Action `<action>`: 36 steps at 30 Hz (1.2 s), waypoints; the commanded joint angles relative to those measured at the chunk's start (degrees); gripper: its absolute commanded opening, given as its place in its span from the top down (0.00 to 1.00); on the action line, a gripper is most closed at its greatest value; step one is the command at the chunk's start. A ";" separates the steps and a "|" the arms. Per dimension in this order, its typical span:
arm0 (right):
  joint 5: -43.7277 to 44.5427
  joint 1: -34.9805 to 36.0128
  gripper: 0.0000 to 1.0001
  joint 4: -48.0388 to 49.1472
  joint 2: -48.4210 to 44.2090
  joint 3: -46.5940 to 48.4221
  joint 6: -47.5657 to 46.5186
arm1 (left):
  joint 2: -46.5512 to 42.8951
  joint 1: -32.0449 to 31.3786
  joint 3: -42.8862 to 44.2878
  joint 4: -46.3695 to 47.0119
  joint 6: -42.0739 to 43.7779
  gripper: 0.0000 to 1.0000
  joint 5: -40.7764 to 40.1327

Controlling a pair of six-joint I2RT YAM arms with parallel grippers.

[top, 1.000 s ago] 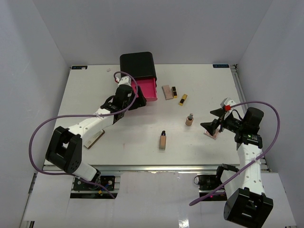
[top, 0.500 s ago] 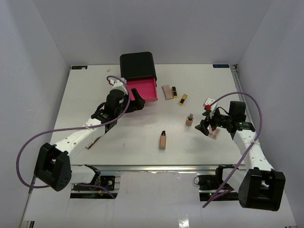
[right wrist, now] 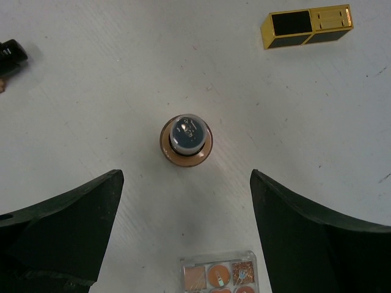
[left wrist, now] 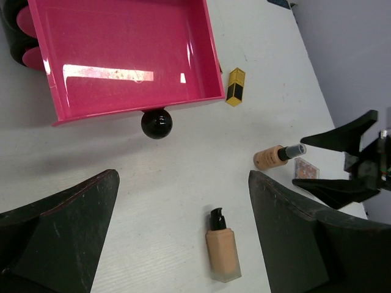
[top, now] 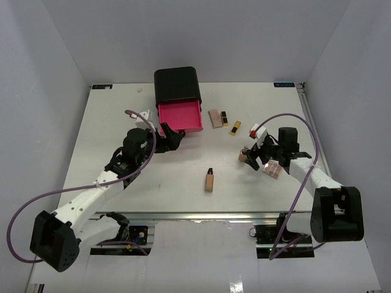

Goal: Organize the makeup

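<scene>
The beige black-capped tube [right wrist: 186, 141] stands upright between the open fingers of my right gripper [right wrist: 186, 183], untouched; from above the gripper [top: 253, 156] is just right of it. The eyeshadow palette [right wrist: 220, 276] lies under that wrist [top: 273, 170]. The beige pump bottle [left wrist: 222, 250] lies flat between my open, empty left gripper's [left wrist: 183, 195] fingers, farther off [top: 209, 180]. The left gripper [top: 170, 138] hovers in front of the open pink drawer [top: 181, 116]. The tan compact [top: 214, 118] and two lipsticks [top: 225, 118] [top: 235, 127] lie right of the drawer.
The black box [top: 177, 84] stands at the back centre, its empty pink drawer [left wrist: 122, 55] pulled out with a black knob [left wrist: 156, 123] in front. The right gripper's fingers [left wrist: 342, 159] show in the left wrist view. Walls enclose the table.
My left gripper has drawn back from the drawer's front toward the near side. My right gripper has swung left from over the palette to beside the tube.
</scene>
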 commanded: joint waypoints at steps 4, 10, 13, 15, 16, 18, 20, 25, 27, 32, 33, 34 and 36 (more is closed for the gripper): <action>2.71 2.34 0.04 8.22 7.29 1.67 1.26 | -7.68 0.16 -4.59 4.60 0.41 0.02 1.14; 1.40 3.21 0.05 9.17 10.97 2.24 -0.98 | -7.94 0.16 -5.02 4.67 0.37 0.02 1.24; 0.99 3.43 0.11 10.17 12.40 2.50 -2.15 | -8.02 0.16 -4.94 4.60 0.45 0.02 1.27; 0.89 3.56 0.14 10.66 13.40 2.90 -2.37 | -8.20 0.16 -5.06 4.65 0.45 0.02 1.20; 0.81 3.57 0.15 10.73 13.87 3.05 -2.49 | -8.37 0.16 -5.13 4.59 0.51 0.02 1.13; 0.61 3.57 0.19 11.09 14.52 3.20 -2.72 | -8.64 0.16 -5.24 4.64 0.54 0.02 1.18; 0.43 3.66 0.20 11.98 15.14 3.37 -2.48 | -9.02 0.14 -5.45 4.73 0.54 0.02 1.07; -0.33 3.74 0.27 12.08 16.12 4.08 -1.36 | -9.75 0.16 -5.76 4.56 0.54 0.02 0.76; -0.35 3.75 0.30 12.27 16.04 4.26 -1.05 | -9.96 0.16 -5.95 4.56 0.54 0.02 0.83; -0.01 3.92 0.42 12.08 16.01 4.79 -0.69 | -10.11 0.16 -6.01 4.32 0.54 0.02 1.13; 0.01 3.92 0.45 11.69 15.98 5.00 -0.77 | -10.20 0.16 -6.06 4.27 0.56 0.02 1.30; 0.06 3.92 0.49 11.12 15.82 5.31 -0.93 | -10.36 0.16 -6.11 4.22 0.61 0.02 1.62; -0.21 4.03 0.58 8.86 14.82 6.59 -1.60 | -10.69 0.16 -6.24 4.04 0.69 0.02 1.94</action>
